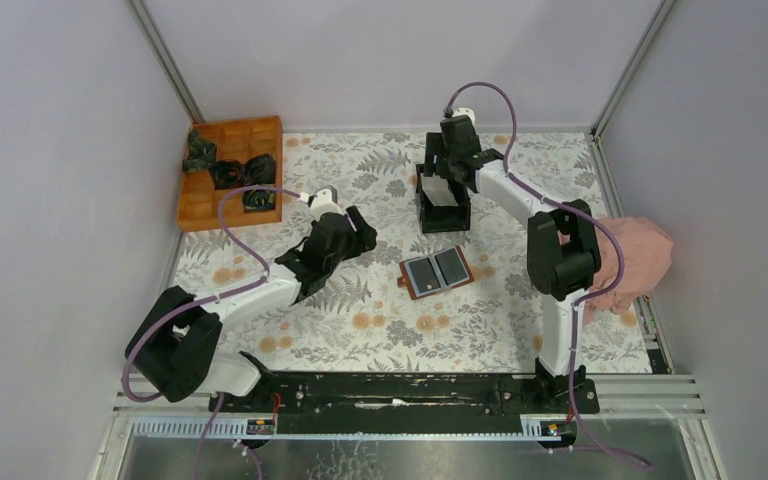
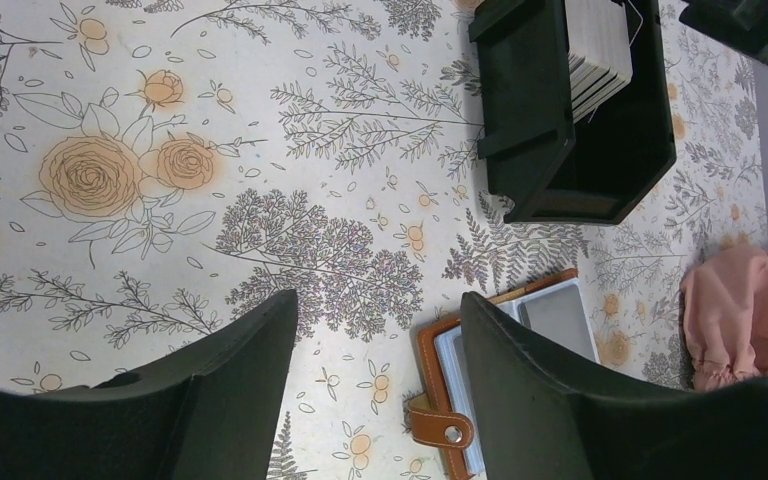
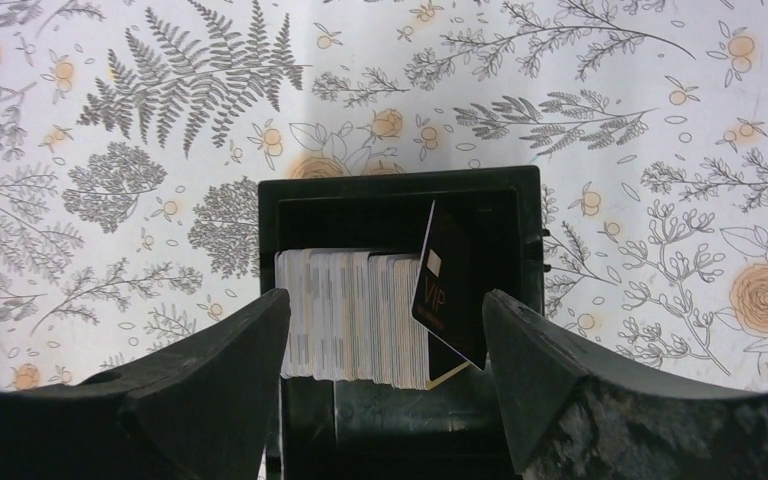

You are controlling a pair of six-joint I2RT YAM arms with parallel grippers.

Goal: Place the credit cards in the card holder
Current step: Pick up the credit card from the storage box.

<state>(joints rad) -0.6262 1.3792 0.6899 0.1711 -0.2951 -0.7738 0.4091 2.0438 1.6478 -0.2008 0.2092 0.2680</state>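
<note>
The credit cards (image 3: 355, 315) stand on edge as a pale stack in a black square box (image 3: 400, 200), with a black "VIP" card (image 3: 450, 290) leaning at the stack's right end. My right gripper (image 3: 385, 330) is open and empty just above the stack, one finger on each side of it; in the top view the right gripper (image 1: 447, 175) hovers over the box (image 1: 444, 205). The card holder (image 1: 437, 271) lies open on the table, its two dark grey panels up. My left gripper (image 1: 360, 235) is open and empty, left of the holder. In the left wrist view the left gripper (image 2: 378, 320) is low over the table, the holder's brown edge (image 2: 438, 355) beside the right finger.
An orange wooden compartment tray (image 1: 200, 205) with dark coiled items stands at the back left. A pink cloth (image 1: 635, 260) lies at the right edge, also in the left wrist view (image 2: 750, 310). The black box (image 2: 570, 130) stands beyond the holder.
</note>
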